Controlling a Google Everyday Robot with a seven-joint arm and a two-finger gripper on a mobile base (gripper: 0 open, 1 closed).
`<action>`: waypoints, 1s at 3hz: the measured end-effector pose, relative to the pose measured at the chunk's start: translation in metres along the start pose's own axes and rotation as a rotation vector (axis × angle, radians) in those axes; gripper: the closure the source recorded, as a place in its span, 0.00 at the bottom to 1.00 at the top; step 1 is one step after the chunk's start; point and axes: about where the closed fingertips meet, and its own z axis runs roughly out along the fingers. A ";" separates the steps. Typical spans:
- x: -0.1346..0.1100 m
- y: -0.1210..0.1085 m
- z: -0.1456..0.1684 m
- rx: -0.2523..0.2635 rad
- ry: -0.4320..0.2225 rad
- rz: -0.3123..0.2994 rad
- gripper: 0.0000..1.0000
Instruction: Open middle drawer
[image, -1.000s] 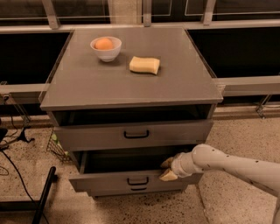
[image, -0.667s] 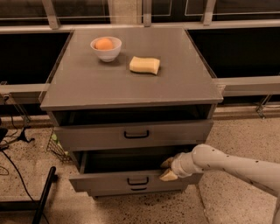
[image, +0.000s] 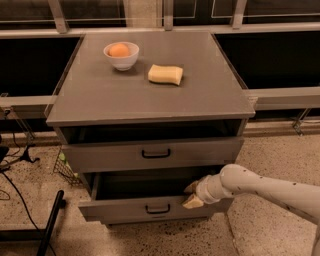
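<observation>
camera view: the grey bench (image: 150, 97) is seen from the front and above, and its front edge overhangs two drawer fronts. the upper drawer (image: 110, 157) juts a little past that front edge, with a dark slot between it and the bench top. the middle drawer (image: 120, 210) sits below it and stands farther out, well forward of the bench's front edge, with a deep dark opening behind its front. speckled floor (image: 280, 155) lies open along the bench's right edge, where the white arm (image: 270, 190) reaches in from the lower right. off the left edge stand a wire basket (image: 64, 167) and a black stand leg (image: 50, 225).

counted: two drawer fronts in sight, each with one black bar handle, the upper handle (image: 156, 153) and the lower handle (image: 158, 209); one bowl, one orange, one sponge, one gripper.

the gripper (image: 192, 195) is at the right end of the middle drawer's front, below the bench's front right corner. its tan fingers (image: 193, 202) are set narrow, one inside the drawer and one on the outer face, closed on the front's top edge.

the white bowl (image: 121, 59), towards the rear left corner, holds the orange (image: 119, 49). the yellow sponge (image: 165, 74) lies just to its right, apart from it and back from the front edge. both drawer interiors are dark, so their contents cannot be told.
</observation>
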 end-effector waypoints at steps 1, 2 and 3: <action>0.001 0.009 -0.004 -0.034 0.000 0.023 1.00; 0.004 0.025 -0.010 -0.091 0.004 0.066 1.00; 0.007 0.038 -0.015 -0.141 0.013 0.102 1.00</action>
